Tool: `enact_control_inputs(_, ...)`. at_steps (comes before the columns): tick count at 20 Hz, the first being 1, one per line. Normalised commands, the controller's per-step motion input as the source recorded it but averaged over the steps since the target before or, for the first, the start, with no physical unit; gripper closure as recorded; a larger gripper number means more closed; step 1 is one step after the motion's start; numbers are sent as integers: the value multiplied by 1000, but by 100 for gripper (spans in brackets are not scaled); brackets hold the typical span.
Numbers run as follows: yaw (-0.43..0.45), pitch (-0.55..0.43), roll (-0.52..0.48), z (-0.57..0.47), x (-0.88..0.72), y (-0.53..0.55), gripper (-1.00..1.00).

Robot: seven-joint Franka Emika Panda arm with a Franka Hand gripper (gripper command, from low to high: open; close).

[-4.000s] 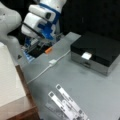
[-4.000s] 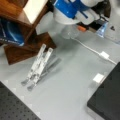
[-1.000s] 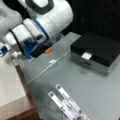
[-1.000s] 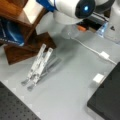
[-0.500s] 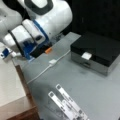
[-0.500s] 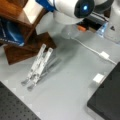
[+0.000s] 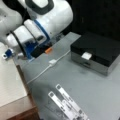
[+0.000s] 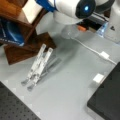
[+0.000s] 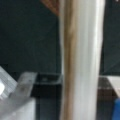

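My white arm with its blue ring (image 7: 40, 27) reaches to a front view's left, over the edge of a pale wooden surface (image 7: 10, 80). The gripper (image 7: 8, 53) shows there only as a small blue and white tip. In the wrist view a white board with a wooden edge (image 9: 80, 60) stands upright right in front of the camera, with one grey finger (image 9: 17, 100) low on its left and a blue part (image 9: 117, 110) low on its right. In a front view the arm (image 8: 72, 8) hangs beside a dark wooden shelf (image 8: 15, 15) that holds a white board (image 8: 32, 10).
On the grey table lie a folded metal stand (image 7: 66, 103) (image 8: 38, 65), a white cable with its plug (image 7: 52, 61) (image 8: 103, 55) and an orange piece (image 7: 48, 50) (image 8: 81, 28). A black drawer box (image 7: 100, 53) (image 8: 110, 100) stands at the right. A blue book (image 8: 11, 33) sits in the shelf.
Since four seconds ago the arm has swung from over the table toward the wooden shelf at a front view's left. In the last second it has barely moved.
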Motion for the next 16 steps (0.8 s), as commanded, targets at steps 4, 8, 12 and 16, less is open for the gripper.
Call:
enact_control_inputs(4,232,114,-150,95,74,261,100)
enact_control_inputs(8,228,154,-137,157,141,344,100)
enact_control_inputs(12,247,149,-125,186,202,358,100)
enact_control_inputs(16,238,79,-121,132,284,404,100)
